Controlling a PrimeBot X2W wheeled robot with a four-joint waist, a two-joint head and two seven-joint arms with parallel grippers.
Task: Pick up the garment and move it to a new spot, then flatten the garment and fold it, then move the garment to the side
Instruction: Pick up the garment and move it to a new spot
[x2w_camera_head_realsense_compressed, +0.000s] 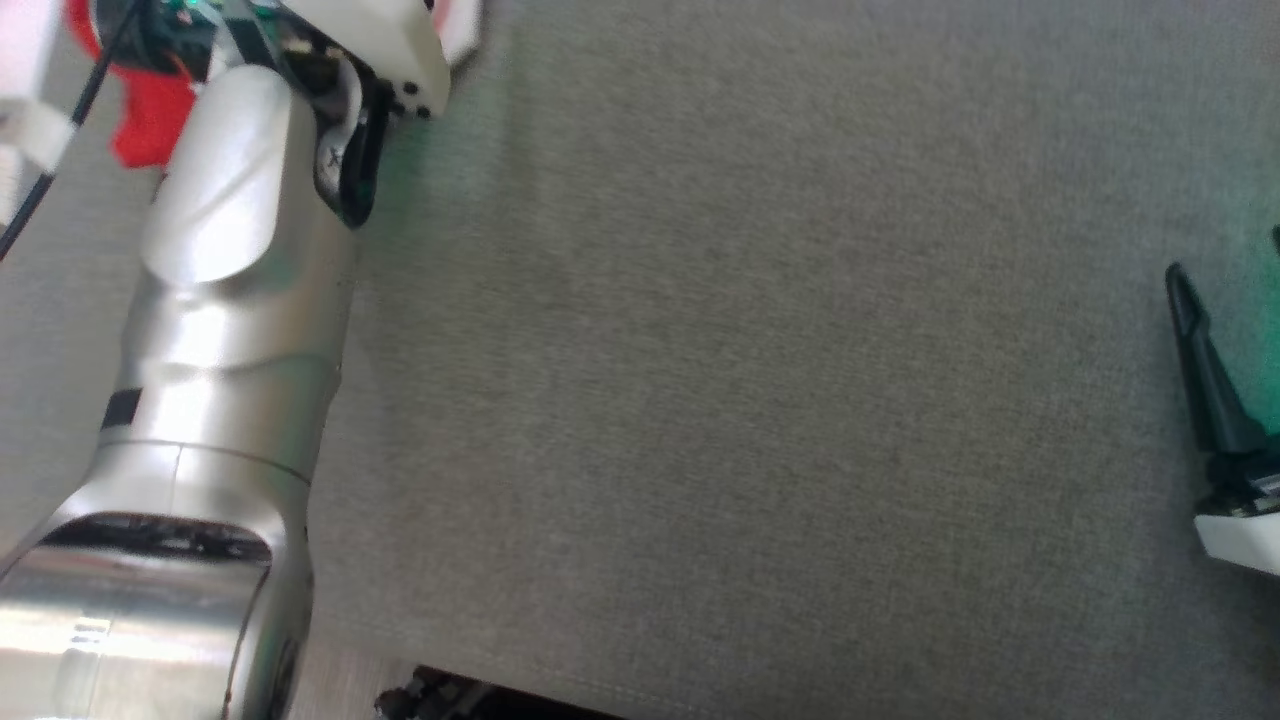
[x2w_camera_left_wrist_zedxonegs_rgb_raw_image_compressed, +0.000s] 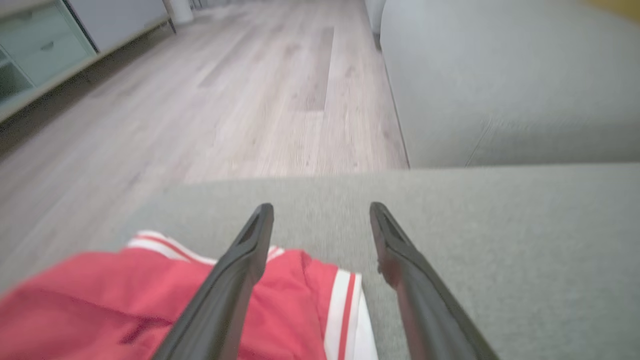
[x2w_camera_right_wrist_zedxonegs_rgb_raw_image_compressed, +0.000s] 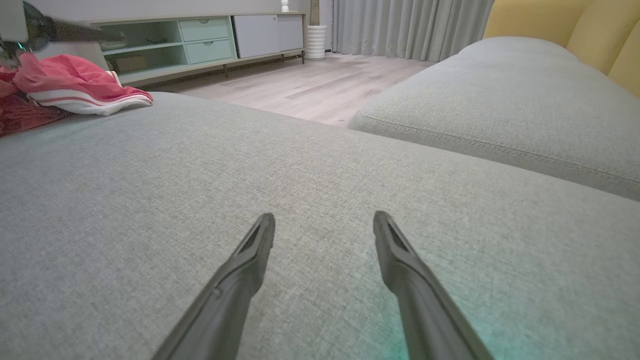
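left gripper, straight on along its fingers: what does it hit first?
Probably the bare cushion just past the garment's striped hem; the open left gripper's tips point at it. Depth is unclear, so it could clear the edge toward the floor.

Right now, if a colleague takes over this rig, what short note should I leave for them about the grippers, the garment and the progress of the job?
Left gripper: open, fingers low over the red garment, holding nothing.
Right gripper: open and empty, over bare grey cushion, well apart from the garment.
Garment: bunched up near the cushion's edge, on the robot's left.
Done: nothing that I can see; the garment is neither flat nor folded.
Left: grasp it, move it to a new spot, flatten it, fold it, put it aside.
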